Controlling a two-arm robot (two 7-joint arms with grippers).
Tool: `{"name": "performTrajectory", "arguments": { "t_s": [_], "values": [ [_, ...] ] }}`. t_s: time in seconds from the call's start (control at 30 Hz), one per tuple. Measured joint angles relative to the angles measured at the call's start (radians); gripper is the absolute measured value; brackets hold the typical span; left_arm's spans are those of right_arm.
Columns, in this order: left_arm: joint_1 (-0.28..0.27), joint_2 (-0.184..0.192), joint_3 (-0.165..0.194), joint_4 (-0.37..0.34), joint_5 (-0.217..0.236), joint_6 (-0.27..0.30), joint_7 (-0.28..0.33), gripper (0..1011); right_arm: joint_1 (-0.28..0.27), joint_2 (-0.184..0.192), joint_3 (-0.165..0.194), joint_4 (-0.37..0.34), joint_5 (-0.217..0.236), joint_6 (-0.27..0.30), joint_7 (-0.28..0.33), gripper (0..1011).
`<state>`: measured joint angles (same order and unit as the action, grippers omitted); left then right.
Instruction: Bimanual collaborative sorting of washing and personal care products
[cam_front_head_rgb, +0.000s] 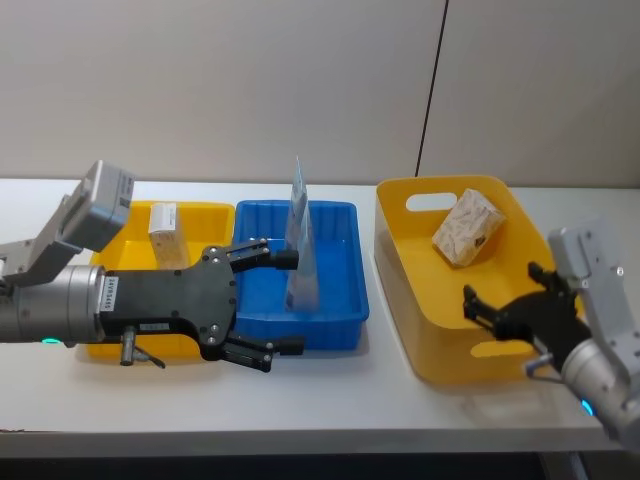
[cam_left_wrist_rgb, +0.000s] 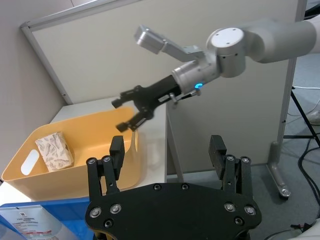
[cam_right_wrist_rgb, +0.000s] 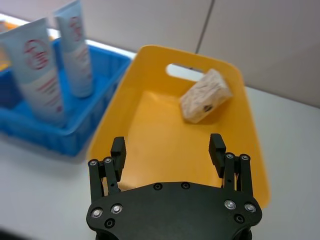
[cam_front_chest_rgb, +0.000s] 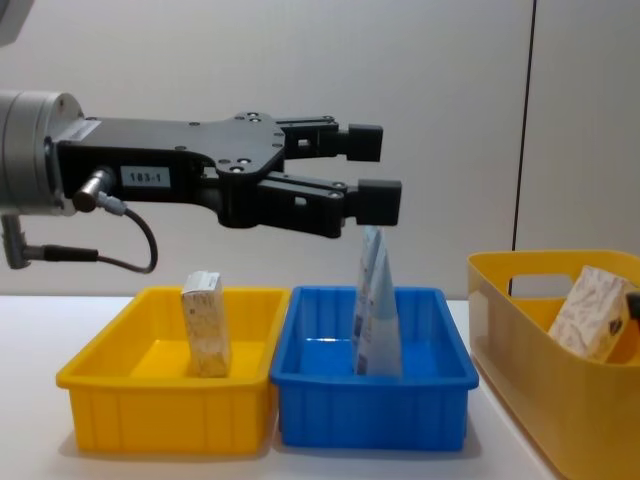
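On the white worktop (cam_front_head_rgb: 330, 395) three containers are sitting in a row. The two tapered light-blue and white plastic tubes (cam_front_head_rgb: 300, 250) (cam_right_wrist_rgb: 37, 70) (cam_front_chest_rgb: 375, 310) are standing upright, caps down, in the shallow blue plastic tray (cam_front_head_rgb: 340, 320) (cam_front_chest_rgb: 370, 410) in the middle. The small beige cardboard carton (cam_front_head_rgb: 164, 232) (cam_front_chest_rgb: 205, 325) is standing upright in the shallow yellow plastic tray (cam_front_head_rgb: 212, 213) (cam_front_chest_rgb: 150, 410) on the left, just beside the blue one. The pale grey-beige soft pack with leaf print (cam_front_head_rgb: 468, 228) (cam_left_wrist_rgb: 54, 151) (cam_right_wrist_rgb: 206, 95) (cam_front_chest_rgb: 595, 312) is lying tilted against the far wall of the deep yellow plastic tub (cam_front_head_rgb: 440, 350) (cam_right_wrist_rgb: 150, 135) on the right. The left gripper (cam_front_head_rgb: 287, 302) (cam_front_chest_rgb: 372, 172) is hovering above the blue tray, close to the tops of the tubes, and its fingers are spread apart and holding nothing. The right gripper (cam_front_head_rgb: 503, 288) (cam_left_wrist_rgb: 120, 114) (cam_right_wrist_rgb: 167, 146) is hanging over the near side of the tub, and its fingers are also spread wide and empty.
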<state>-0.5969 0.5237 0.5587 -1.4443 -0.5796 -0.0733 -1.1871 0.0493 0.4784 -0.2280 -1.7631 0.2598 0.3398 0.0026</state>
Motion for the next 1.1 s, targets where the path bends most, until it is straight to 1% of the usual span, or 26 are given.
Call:
{"name": "performTrajectory", "arguments": {
  "t_s": [0.07, 0.13, 0.17, 0.23, 0.33, 0.43, 0.5, 0.53, 0.6, 0.7, 0.77, 0.8, 0.9, 1.0, 1.1],
  "values": [
    [0.000, 0.000, 0.000, 0.000, 0.000, 0.000, 0.000, 1001, -0.030, 0.010, 0.001, -0.030, 0.010, 0.000, 0.017, 1004],
    [0.000, 0.000, 0.000, 0.000, 0.000, 0.000, 0.000, 1001, -0.046, 0.013, 0.001, -0.047, 0.012, 0.000, 0.024, 1003],
    [0.000, 0.000, 0.000, 0.000, 0.000, 0.000, 0.000, 1001, -0.063, 0.014, -0.003, -0.065, 0.013, 0.000, 0.028, 1003],
    [0.000, 0.000, 0.000, 0.000, 0.000, 0.000, 0.000, 1001, -0.076, 0.014, -0.008, -0.078, 0.012, 0.000, 0.028, 1003],
    [0.000, 0.000, 0.000, 0.000, 0.000, 0.000, 0.000, 1001, -0.100, 0.007, -0.023, -0.101, 0.001, 0.004, 0.021, 1003],
    [0.000, 0.000, 0.000, 0.000, 0.000, 0.000, 0.000, 1001, -0.119, -0.009, -0.046, -0.121, -0.017, 0.013, 0.002, 1003],
    [0.000, 0.000, 0.000, 0.000, 0.000, 0.000, 0.000, 1001, -0.129, -0.022, -0.059, -0.129, -0.036, 0.022, -0.016, 1003],
    [0.000, 0.000, 0.000, 0.000, 0.000, 0.000, 0.000, 1001, -0.136, -0.035, -0.072, -0.134, -0.047, 0.027, -0.033, 1003],
    [0.000, 0.000, 0.000, 0.000, 0.000, 0.000, 0.000, 1001, -0.138, -0.041, -0.077, -0.135, -0.052, 0.030, -0.040, 1004],
    [0.000, 0.000, 0.000, 0.000, 0.000, 0.000, 0.000, 1001, -0.148, -0.073, -0.100, -0.138, -0.086, 0.044, -0.087, 1004],
    [0.000, 0.000, 0.000, 0.000, 0.000, 0.000, 0.000, 1002, -0.151, -0.093, -0.113, -0.138, -0.101, 0.050, -0.109, 1003],
    [0.000, 0.000, 0.000, 0.000, 0.000, 0.000, 0.000, 1001, -0.153, -0.109, -0.123, -0.136, -0.114, 0.055, -0.129, 1003],
    [0.000, 0.000, 0.000, 0.000, 0.000, 0.000, 0.000, 1001, -0.155, -0.132, -0.136, -0.129, -0.134, 0.063, -0.160, 1003],
    [0.000, 0.000, 0.000, 0.000, 0.000, 0.000, 0.000, 1001, -0.155, -0.175, -0.159, -0.114, -0.168, 0.077, -0.213, 1004],
    [0.000, 0.000, 0.000, 0.000, 0.000, 0.000, 0.000, 1001, -0.154, -0.197, -0.170, -0.107, -0.183, 0.084, -0.236, 1003]
  ]
}}
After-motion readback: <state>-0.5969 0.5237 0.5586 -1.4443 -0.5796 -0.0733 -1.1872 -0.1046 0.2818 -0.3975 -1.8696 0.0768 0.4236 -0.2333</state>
